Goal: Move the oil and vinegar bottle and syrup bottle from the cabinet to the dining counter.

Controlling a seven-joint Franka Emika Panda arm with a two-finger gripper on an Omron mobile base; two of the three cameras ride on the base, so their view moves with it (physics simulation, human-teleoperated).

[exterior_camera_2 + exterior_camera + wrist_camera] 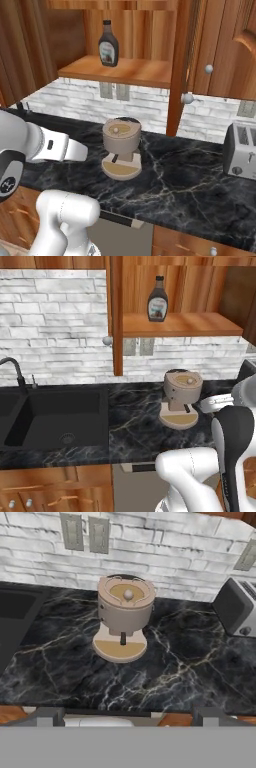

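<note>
The syrup bottle [157, 299] stood upright, set back from the front edge of the open cabinet [182, 323] shelf, above and beyond the claw [127, 719], whose jaws stood fully apart, empty, low over the bench [190, 672].

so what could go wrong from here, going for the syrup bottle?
1. The syrup bottle stands deep on the open cabinet shelf; a sideways nudge could topple it.
2. The cabinet's open doors crowd the arm's way up.
3. The beige countertop appliance sits right below the shelf; a dropped bottle could hit it.
</note>
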